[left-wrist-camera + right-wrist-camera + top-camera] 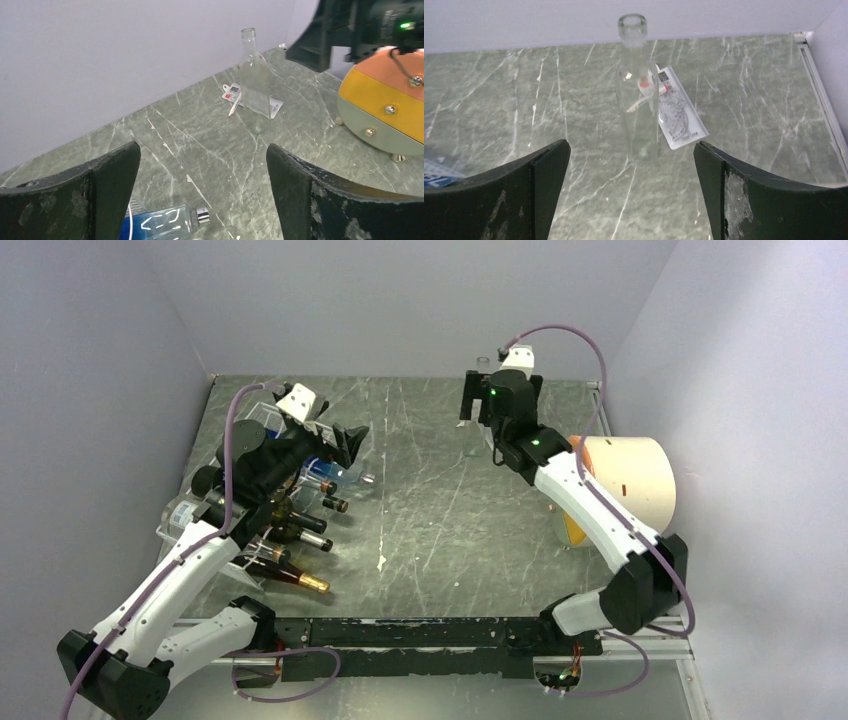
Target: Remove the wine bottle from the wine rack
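Note:
The white wire wine rack (175, 530) stands at the left with several bottles lying in it: dark ones with gold caps (300, 580) and a blue bottle with a silver cap (160, 222). My left gripper (202, 165) hovers open above the blue bottle's neck, holding nothing. A clear glass wine bottle (636, 100) stands upright on the table by the back wall, off the rack. My right gripper (631, 160) is open just in front of it, with the fingers apart from the glass.
A cream cylinder with an orange face (625, 480) lies on its side at the right, close to the right arm's forearm. Walls close in the grey marbled table (430, 530) on three sides. The arms' base rail runs along the near edge.

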Available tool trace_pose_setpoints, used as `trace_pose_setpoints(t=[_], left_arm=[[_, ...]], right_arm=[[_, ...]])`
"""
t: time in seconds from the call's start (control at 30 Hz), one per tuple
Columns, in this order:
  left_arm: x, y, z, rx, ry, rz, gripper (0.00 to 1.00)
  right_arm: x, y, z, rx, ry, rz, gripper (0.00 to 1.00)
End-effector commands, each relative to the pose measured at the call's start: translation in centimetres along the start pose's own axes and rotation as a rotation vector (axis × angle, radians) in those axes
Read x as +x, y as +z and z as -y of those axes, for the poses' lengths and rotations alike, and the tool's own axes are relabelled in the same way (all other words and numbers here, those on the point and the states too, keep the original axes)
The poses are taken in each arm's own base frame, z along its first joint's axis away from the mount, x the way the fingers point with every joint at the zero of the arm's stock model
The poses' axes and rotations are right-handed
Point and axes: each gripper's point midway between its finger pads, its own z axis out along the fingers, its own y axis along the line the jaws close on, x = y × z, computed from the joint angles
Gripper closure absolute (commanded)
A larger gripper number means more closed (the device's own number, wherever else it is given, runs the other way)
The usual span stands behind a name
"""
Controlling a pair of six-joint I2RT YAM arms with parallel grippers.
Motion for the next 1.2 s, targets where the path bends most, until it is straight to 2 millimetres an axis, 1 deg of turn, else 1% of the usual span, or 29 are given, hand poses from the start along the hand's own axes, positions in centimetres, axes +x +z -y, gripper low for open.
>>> trace_pose_setpoints(t=[0.0, 0.07, 0.2, 0.33, 0.4, 0.43, 0.47, 0.53, 0.63, 0.73, 0.77, 0.83, 0.87, 0.97, 1.0, 1.03, 1.1, 1.13, 1.17], left_arm=[[-1.1, -0.7, -1.1, -0.062, 0.022, 0.037, 0.0], [-1.4, -1.1, -1.5, -0.088, 0.024, 0.039, 0.01], [-2.2, -2.4, -3.0, -0.172, 0.016, 0.074, 0.01], [-2.8, -3.8, -4.8, -0.273, 0.0, 0.122, 0.01], [-3.2, -4.4, -5.5, -0.312, -0.005, 0.138, 0.01], [-3.3, -4.6, -5.7, -0.324, -0.006, 0.141, 0.01], [-3.3, -4.7, -5.8, -0.331, -0.007, 0.144, 0.01], [-3.4, -4.8, -5.8, -0.332, -0.007, 0.149, 0.01], [-3.2, -4.5, -5.6, -0.315, -0.004, 0.144, 0.01], [-2.7, -3.9, -5.3, -0.294, -0.013, 0.119, 0.01], [-2.5, -3.6, -5.1, -0.284, -0.017, 0.11, 0.01], [-2.1, -3.2, -4.8, -0.264, -0.023, 0.097, 0.01], [-1.8, -3.0, -4.7, -0.254, -0.027, 0.091, 0.01], [-1.2, -2.3, -4.4, -0.23, -0.03, 0.078, 0.01], [-1.0, -2.1, -4.2, -0.22, -0.031, 0.067, 0.01], [-0.8, -1.9, -4.1, -0.21, -0.031, 0.059, 0.01], [-0.5, -1.5, -3.9, -0.195, -0.035, 0.049, 0.01], [-0.3, -1.3, -3.8, -0.188, -0.035, 0.043, 0.01], [-0.1, -1.1, -3.6, -0.179, -0.037, 0.037, 0.01]], right_arm=[[1.6, -3.7, 1.4, -0.012, 0.046, -0.104, 0.0], [2.6, -5.2, 1.1, -0.065, 0.076, -0.127, 0.0], [4.8, -7.9, -0.6, -0.202, 0.15, -0.176, 0.0], [4.7, -10.2, -3.8, -0.352, 0.221, -0.193, 0.02], [4.4, -10.9, -5.4, -0.408, 0.238, -0.191, 0.02], [4.4, -11.0, -6.0, -0.43, 0.238, -0.187, 0.02], [4.5, -10.7, -6.2, -0.431, 0.237, -0.182, 0.02], [4.9, -9.4, -6.3, -0.401, 0.231, -0.176, 0.02], [5.3, -6.7, -5.8, -0.301, 0.155, -0.186, 0.02], [5.6, -3.2, -4.2, -0.139, 0.14, -0.172, 0.0], [5.7, -2.0, -4.0, -0.116, 0.143, -0.169, 0.0], [6.8, 0.9, -4.4, -0.092, 0.145, -0.194, 0.0], [6.4, 2.3, -4.9, -0.087, 0.146, -0.194, 0.0], [7.4, 6.7, -5.5, -0.03, 0.189, -0.239, 0.0], [7.9, 8.0, -6.2, -0.024, 0.217, -0.253, 0.0], [7.9, 9.8, -5.4, 0.01, 0.253, -0.248, 0.0], [8.6, 12.7, -5.6, 0.056, 0.293, -0.257, 0.0], [10.6, 14.5, -5.8, 0.085, 0.286, -0.301, 0.0], [11.2, 15.9, -6.0, 0.098, 0.297, -0.32, 0.0]])
